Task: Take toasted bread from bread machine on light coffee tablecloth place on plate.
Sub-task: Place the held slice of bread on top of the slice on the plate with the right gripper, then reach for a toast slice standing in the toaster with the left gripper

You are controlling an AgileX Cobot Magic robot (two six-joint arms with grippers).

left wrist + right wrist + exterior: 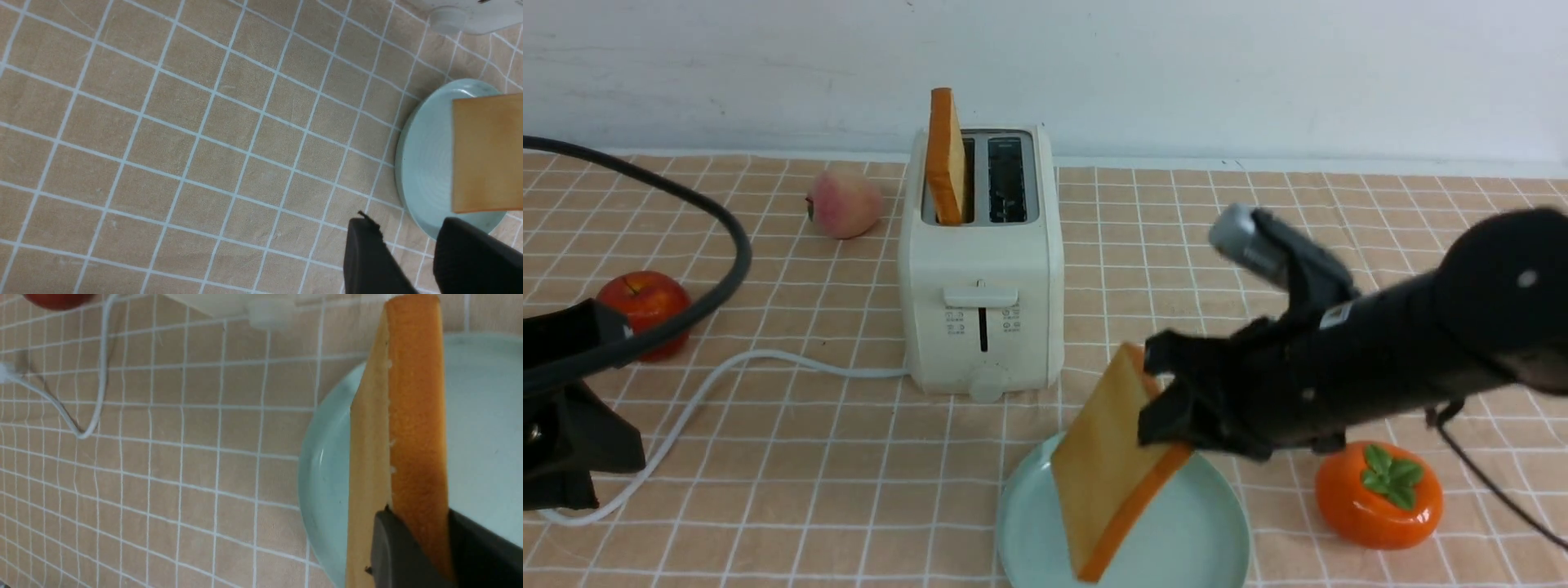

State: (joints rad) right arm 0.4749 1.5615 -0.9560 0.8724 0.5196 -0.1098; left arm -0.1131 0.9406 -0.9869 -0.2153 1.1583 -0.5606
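The cream-white bread machine stands on the tan grid tablecloth. One slice of toasted bread sticks up from its left slot; the right slot looks empty. My right gripper is shut on a second slice, held tilted over the mint-blue plate. In the right wrist view the fingers clamp the orange crust edge above the plate. My left gripper hangs open over bare cloth beside the plate, with nothing between its fingers.
A peach lies left of the toaster and a red apple further left, close to my left arm. An orange persimmon sits right of the plate. The white cord runs leftward across the cloth.
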